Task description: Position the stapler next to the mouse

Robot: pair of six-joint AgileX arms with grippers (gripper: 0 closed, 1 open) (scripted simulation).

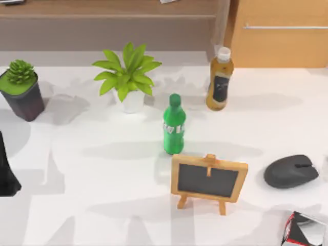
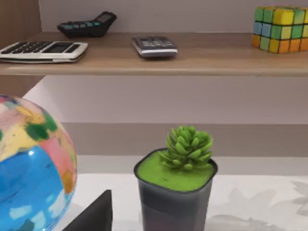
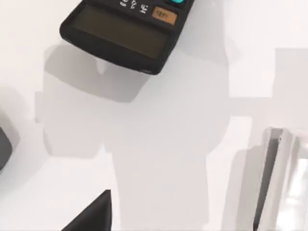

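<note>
The dark grey mouse (image 1: 290, 171) lies on the white table at the right, to the right of the small chalkboard. A silver, red and black object at the table's front right corner looks like the stapler (image 1: 306, 229), cut off by the picture's edge. It lies just in front of the mouse, with a small gap between them. In the right wrist view a silver object (image 3: 275, 178) lies on the table, and a dark piece of my right gripper (image 3: 91, 216) hangs above bare table beside it. My left arm (image 1: 7, 174) stays parked at the table's left edge.
A wooden-framed chalkboard (image 1: 209, 179) stands at front centre, with a green bottle (image 1: 173, 125) behind it. An amber bottle (image 1: 220, 79), a leafy plant (image 1: 128, 77) and a potted succulent (image 1: 21, 89) stand at the back. A black calculator (image 3: 127, 29) lies near the right gripper. A globe (image 2: 29, 168) is beside the left gripper.
</note>
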